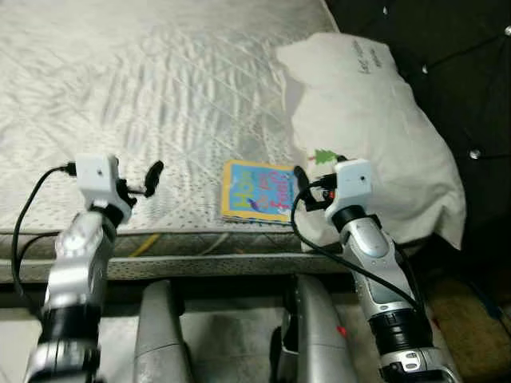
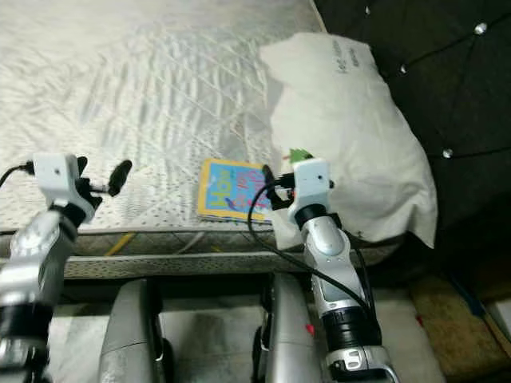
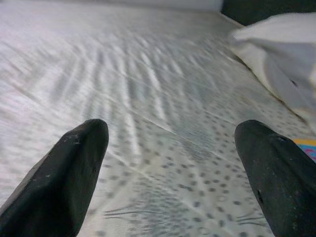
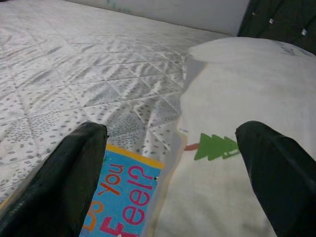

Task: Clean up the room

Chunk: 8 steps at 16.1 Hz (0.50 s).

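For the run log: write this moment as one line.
book flat near mattress edge, beside pillow | right claw open, over pillow edge | left claw open over bare mattress | nothing held

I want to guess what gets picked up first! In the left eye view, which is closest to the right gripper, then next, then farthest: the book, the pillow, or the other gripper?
1. Book, just left of the right gripper.
2. Pillow: too close to call against the book.
3. Left gripper, farthest, off to the left.

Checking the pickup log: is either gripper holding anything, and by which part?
Nothing is held. Left gripper is open over the mattress; right gripper is open above the pillow's edge.
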Motion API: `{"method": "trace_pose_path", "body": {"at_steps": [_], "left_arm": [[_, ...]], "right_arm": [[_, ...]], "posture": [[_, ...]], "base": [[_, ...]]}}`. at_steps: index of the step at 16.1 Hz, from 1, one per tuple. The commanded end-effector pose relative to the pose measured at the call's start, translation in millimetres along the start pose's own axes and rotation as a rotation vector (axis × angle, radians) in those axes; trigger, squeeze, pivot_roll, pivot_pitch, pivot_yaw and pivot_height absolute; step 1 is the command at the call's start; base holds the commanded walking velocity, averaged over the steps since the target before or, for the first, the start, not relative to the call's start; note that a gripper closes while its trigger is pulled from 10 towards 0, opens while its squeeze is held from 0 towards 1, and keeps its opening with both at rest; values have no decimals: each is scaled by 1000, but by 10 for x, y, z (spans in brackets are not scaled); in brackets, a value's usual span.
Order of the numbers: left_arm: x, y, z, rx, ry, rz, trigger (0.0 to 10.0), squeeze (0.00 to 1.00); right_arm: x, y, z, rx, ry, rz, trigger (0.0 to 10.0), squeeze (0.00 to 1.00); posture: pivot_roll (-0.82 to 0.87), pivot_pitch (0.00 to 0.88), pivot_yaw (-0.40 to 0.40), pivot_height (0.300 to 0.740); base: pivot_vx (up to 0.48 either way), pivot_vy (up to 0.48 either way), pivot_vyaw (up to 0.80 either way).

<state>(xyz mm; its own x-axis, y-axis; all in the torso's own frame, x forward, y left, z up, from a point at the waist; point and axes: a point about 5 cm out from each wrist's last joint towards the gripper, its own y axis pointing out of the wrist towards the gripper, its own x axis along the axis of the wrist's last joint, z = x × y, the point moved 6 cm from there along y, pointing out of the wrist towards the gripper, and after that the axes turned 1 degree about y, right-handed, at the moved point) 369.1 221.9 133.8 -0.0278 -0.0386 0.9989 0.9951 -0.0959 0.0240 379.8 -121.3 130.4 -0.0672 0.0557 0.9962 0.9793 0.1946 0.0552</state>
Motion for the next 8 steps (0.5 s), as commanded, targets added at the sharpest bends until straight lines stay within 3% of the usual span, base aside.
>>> {"method": "trace_pose_path", "body": {"at_steps": [1,2,3,8], "left_arm": [[117,-39,-27,19,31,-43,10000,1000],[176,-101,-73,22,48,-61,10000,1000],[199,-136,-132,6,91,-87,10000,1000],[-35,-356,-99,102,35,-55,10000,1000]], "right_arm": [[-15,29,-68,-41,-2,14,10000,0],[5,47,-77,-53,32,8,10000,0],[20,44,-102,-71,2,6,10000,0],[-9,-60,-143,-128,20,13,10000,0]], "posture": [[101,60,-48,549],[97,64,-50,549],[91,66,-50,549],[65,30,-33,549]], "base": [[0,0,0],[0,0,0],[0,0,0],[0,0,0]]}}
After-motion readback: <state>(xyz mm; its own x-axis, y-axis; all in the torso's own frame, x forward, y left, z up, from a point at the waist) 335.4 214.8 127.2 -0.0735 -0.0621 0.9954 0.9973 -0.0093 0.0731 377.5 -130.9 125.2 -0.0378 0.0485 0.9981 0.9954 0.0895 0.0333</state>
